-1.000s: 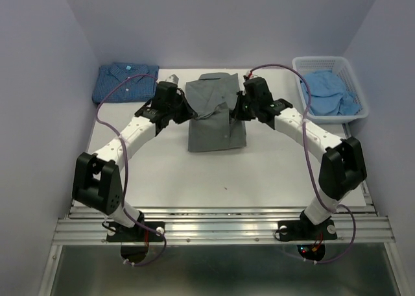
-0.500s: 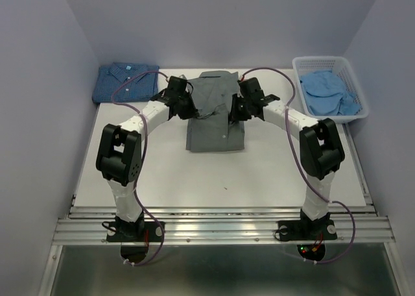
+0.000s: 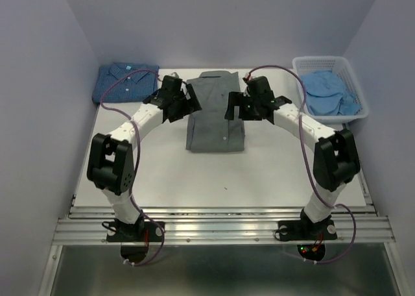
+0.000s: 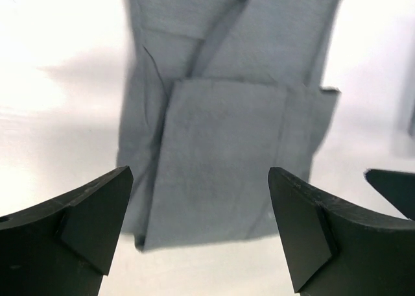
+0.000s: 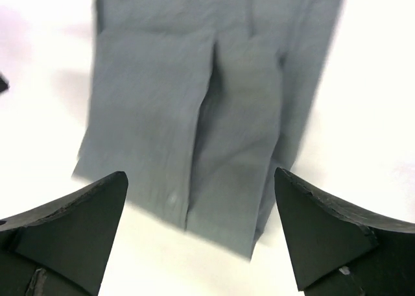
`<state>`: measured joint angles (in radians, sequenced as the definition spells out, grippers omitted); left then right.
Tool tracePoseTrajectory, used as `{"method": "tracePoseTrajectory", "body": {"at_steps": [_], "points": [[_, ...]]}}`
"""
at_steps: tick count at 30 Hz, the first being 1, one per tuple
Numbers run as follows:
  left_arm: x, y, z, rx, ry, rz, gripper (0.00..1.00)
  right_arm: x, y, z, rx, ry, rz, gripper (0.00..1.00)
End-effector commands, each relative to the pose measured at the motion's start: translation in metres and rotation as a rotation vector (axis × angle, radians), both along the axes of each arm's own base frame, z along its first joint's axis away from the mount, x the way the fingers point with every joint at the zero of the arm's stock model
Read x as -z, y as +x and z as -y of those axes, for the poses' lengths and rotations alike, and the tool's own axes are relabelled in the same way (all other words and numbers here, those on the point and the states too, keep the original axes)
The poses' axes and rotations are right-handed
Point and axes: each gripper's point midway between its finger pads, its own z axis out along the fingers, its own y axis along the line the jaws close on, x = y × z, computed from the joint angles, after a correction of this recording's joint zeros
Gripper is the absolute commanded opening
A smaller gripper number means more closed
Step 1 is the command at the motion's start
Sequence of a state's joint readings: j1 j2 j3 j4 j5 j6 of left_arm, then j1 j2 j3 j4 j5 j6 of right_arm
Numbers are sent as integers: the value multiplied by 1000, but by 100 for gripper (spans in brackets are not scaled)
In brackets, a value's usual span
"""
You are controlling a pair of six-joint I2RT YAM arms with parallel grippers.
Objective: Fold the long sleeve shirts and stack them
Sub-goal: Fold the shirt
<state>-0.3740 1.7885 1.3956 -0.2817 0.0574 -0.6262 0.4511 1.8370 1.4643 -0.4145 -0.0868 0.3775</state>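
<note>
With left gripper, right gripper both released above grey shirt; pinch collar-end corners level, fold square.

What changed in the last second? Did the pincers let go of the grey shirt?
Yes. The left pincer and right pincer, earlier closed and holding up the folded edge of the grey shirt, have opened above it, holding nothing. The shirt now lies flat as a neat rectangle. The dark blue shirt and the pale blue shirt in the basket stayed put.
</note>
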Motion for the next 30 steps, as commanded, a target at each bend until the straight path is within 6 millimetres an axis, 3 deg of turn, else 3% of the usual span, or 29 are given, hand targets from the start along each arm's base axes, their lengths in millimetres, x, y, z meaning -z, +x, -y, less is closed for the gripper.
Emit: {"method": "tracePoseTrajectory", "body": {"at_steps": [1,4,9,10,14,16,18,21,22,23,25,26,28,30], "points": [[-32,-34,16,75,-100,69,99,-26,-35,-20,-177,169,49,100],[-24,-54,19,85,-139,40,99,-19,-48,-34,-274,219,-18,100],[-3,-87,15,86,-179,-13,99,-23,-28,-55,-430,224,59,100],[8,-97,15,85,-186,-41,99,-5,-21,-56,-426,200,26,100],[16,-122,25,109,-256,-71,99,18,25,-54,-379,111,59,100],[18,-130,28,113,-279,-75,99,41,23,-56,-390,107,9,100],[25,-142,24,91,-294,-100,99,73,12,-53,-386,107,-72,100],[31,-159,17,50,-316,-120,99,89,-7,-52,-328,161,-162,100],[32,-162,14,31,-319,-120,99,107,-29,-46,-309,174,-226,100],[34,-170,9,17,-327,-119,99,90,-29,-55,-259,233,-189,100],[35,-176,5,-27,-353,-127,99,100,-54,-63,-206,267,-214,100],[36,-184,1,-54,-375,-133,99,89,-59,-69,-129,309,-230,100],[39,-190,-4,-95,-389,-135,99,80,-81,-100,-124,374,-230,100],[43,-200,-11,-125,-408,-134,99,76,-100,-117,-35,445,-278,100]]}}
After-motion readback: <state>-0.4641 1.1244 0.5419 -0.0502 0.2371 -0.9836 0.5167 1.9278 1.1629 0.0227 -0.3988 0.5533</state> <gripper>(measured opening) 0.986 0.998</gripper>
